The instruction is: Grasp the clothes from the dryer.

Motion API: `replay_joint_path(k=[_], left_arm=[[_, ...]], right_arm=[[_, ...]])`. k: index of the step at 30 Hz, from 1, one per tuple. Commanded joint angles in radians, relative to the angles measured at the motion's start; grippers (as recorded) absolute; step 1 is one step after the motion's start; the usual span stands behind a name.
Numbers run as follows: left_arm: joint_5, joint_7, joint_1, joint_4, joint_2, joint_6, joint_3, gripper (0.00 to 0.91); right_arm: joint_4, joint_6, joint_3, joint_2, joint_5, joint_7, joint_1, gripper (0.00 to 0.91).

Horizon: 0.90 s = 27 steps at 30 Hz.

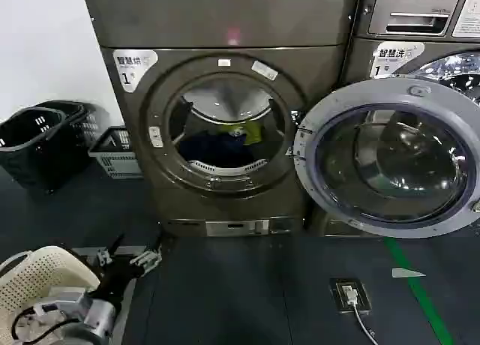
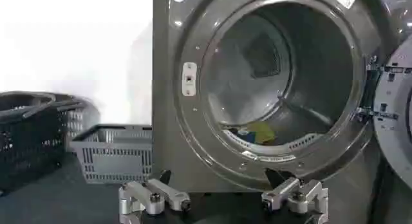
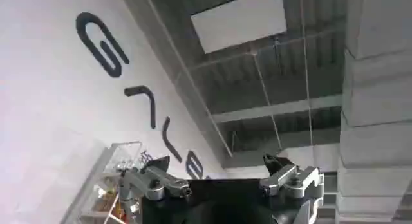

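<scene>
Navy clothes (image 1: 222, 145) inside open dryer (image 1: 225, 30), baskets (image 1: 45, 139) beside

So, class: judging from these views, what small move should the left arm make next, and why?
Probably raise the left tool forward toward the dryer port: it sits open and low near the floor, the door is swung open, and the clothes lie inside the drum.
</scene>
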State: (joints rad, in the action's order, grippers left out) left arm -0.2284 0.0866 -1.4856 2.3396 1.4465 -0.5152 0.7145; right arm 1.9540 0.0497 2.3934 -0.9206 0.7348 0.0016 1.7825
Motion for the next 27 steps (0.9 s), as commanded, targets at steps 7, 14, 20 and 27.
replay_joint_path(k=[7,14,20,27], left_arm=[[0.001,0.003,0.001,0.003,-0.003,-0.002,0.0,0.907],[0.004,0.005,0.005,0.001,-0.004,-0.003,-0.003,0.907],[0.008,0.005,0.006,-0.001,0.0,-0.003,-0.006,0.907],[0.007,0.006,0.011,-0.004,-0.006,-0.003,-0.002,0.907]], right_arm=[[0.0,-0.024,-0.001,0.003,-0.002,-0.009,-0.001,0.907],[0.002,-0.026,-0.005,-0.004,0.001,-0.012,-0.006,0.907],[0.002,-0.026,-0.007,-0.004,0.004,-0.013,-0.007,0.907],[0.002,-0.029,-0.013,-0.005,0.006,-0.015,-0.012,0.907]])
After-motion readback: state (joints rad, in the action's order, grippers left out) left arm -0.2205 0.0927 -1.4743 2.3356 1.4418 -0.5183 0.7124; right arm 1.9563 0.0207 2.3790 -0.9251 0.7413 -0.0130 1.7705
